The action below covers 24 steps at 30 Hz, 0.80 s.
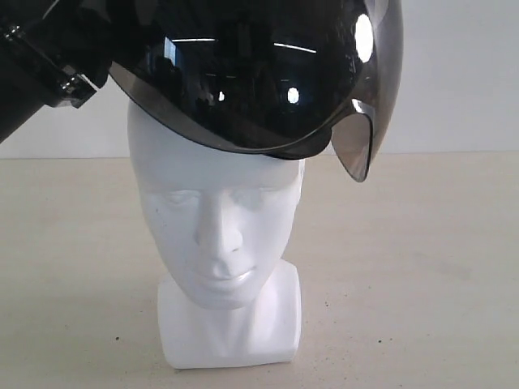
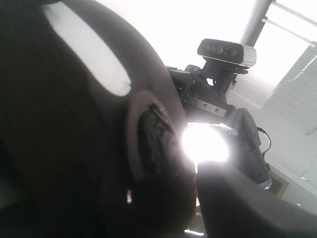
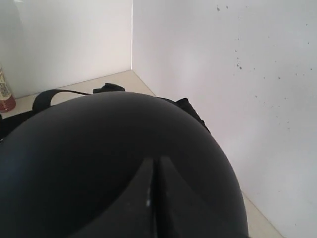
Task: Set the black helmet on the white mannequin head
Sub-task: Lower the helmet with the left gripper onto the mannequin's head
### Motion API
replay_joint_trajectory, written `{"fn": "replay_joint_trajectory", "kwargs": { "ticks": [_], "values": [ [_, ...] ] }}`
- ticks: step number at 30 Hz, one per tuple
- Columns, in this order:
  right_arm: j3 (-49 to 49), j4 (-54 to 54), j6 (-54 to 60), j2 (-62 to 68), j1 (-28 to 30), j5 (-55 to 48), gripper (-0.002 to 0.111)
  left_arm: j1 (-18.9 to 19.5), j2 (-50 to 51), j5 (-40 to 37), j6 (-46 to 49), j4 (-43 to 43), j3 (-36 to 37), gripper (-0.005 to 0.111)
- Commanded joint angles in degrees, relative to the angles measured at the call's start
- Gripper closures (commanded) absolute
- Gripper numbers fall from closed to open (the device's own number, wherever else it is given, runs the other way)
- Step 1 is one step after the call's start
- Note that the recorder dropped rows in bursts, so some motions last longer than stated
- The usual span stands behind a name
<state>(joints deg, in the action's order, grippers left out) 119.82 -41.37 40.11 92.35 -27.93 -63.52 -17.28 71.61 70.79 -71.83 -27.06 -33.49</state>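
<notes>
The black helmet (image 1: 243,73) sits tilted on the crown of the white mannequin head (image 1: 215,219). Its smoky visor (image 1: 357,142) overhangs the upper forehead, and the face below is exposed. The head stands upright on the beige table (image 1: 422,267). The left arm (image 1: 36,77) meets the helmet at one side. The left gripper's jaws are hidden, so I cannot tell their state. The right gripper (image 3: 154,168) is over the shell, its fingers pressed together.
</notes>
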Motion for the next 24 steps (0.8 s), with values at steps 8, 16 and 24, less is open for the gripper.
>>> {"fn": "replay_joint_trajectory", "kwargs": {
  "ticks": [8, 16, 24],
  "values": [
    [0.1, -0.1, -0.7, 0.6, 0.0, -4.1, 0.108, 2.2, -1.2, -0.8, 6.0, 7.6, 5.3, 0.102],
    [0.1, -0.8, -1.1, 2.8, -1.3, -4.9, 0.108, 2.2, -1.2, -0.8, 6.3, 7.2, 5.9, 0.102],
    [0.1, 0.6, -1.3, 3.6, -3.4, -4.6, 0.108, 2.2, -1.2, -0.8, 6.8, 7.1, 7.2, 0.102]
  ]
}}
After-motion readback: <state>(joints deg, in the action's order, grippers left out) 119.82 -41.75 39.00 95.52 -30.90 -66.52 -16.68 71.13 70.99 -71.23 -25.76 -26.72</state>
